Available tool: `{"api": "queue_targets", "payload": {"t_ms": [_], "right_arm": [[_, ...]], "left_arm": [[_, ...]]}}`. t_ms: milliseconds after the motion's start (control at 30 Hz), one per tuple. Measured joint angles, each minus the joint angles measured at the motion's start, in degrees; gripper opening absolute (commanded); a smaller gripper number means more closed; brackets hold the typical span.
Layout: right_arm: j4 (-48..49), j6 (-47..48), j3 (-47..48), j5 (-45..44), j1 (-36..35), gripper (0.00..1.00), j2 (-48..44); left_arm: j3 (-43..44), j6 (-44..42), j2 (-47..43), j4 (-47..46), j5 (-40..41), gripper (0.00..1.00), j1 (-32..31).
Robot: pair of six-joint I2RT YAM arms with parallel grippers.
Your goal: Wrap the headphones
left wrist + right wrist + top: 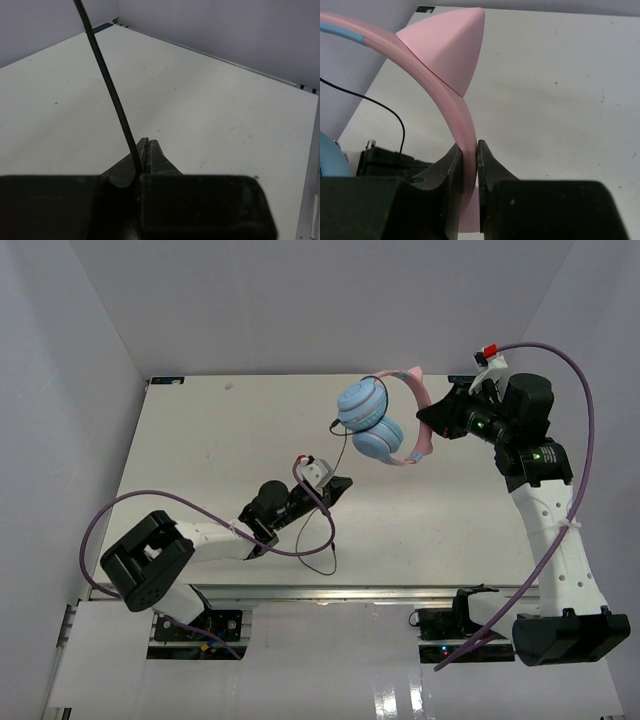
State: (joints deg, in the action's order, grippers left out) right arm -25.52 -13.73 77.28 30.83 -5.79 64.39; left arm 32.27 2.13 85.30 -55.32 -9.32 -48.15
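The headphones (375, 425) hang in the air over the back right of the table, two light blue earcups (360, 400) side by side to the left of a pink headband (417, 410). My right gripper (428, 421) is shut on that headband (440, 85), just below a pink pointed ear (451, 45). The thin black cord (340, 445) runs down from the earcups to my left gripper (338, 483), which is shut on it. In the left wrist view the cord (107, 85) rises from between the closed jaws of the left gripper (146, 145). Its slack loops on the table (330, 562).
Thick purple robot cables arc beside both arms (120, 510) (580, 390). White walls close the table (220, 440) on the left, back and right. A metal rail (330, 592) runs along the near edge between the arm bases.
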Motion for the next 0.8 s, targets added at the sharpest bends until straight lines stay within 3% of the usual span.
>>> {"api": "queue_targets", "payload": {"t_ms": [200, 367, 600, 800], "right_arm": [[3.0, -6.1, -3.7, -20.7, -5.8, 0.08, 1.9], [7.5, -5.4, -8.5, -37.7, -10.6, 0.08, 4.0], [23.4, 7.3, -20.2, -57.7, -17.6, 0.08, 8.1], [30.6, 20.2, -25.3, -61.7, -19.9, 0.08, 8.3]], "left_arm": [[8.3, 1.0, 4.6, 3.6, 2.7, 0.08, -3.7], [12.2, 2.0, 6.4, 8.4, 4.1, 0.09, -5.2], [18.4, 2.7, 6.4, 21.1, 4.9, 0.11, -5.6], [25.0, -1.8, 5.8, 39.2, 5.8, 0.13, -5.6]]}}
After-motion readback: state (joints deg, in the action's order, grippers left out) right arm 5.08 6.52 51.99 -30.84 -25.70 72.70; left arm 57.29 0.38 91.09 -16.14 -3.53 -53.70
